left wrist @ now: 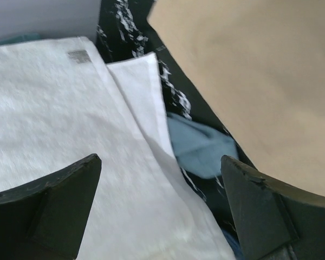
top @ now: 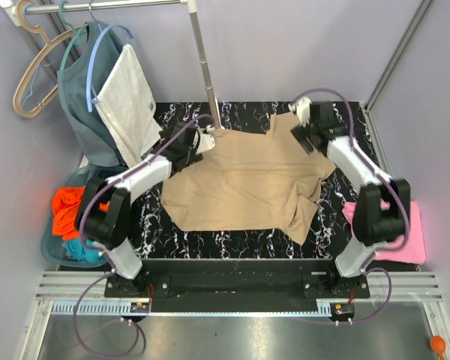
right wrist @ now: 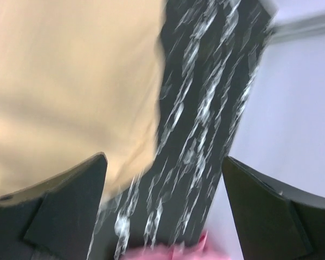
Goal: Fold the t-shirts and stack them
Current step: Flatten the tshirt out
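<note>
The left gripper (left wrist: 160, 162) and right gripper (right wrist: 163, 162) both gape, nothing between their fingers, at the far corners of the tan t-shirt (top: 244, 180). It lies spread on the marbled table (top: 146, 225). The right wrist view is blurred, and the right arm half hides the pink t-shirt (top: 414, 244) at the table's right edge.

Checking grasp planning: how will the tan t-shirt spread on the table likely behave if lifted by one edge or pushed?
The tan t-shirt will probably be floppy: it lies limp and wrinkled, with a flap folded near its right side. Lifted by an edge, it would likely drape and trail. Pushed, it may bunch on the table rather than slide whole.
</note>
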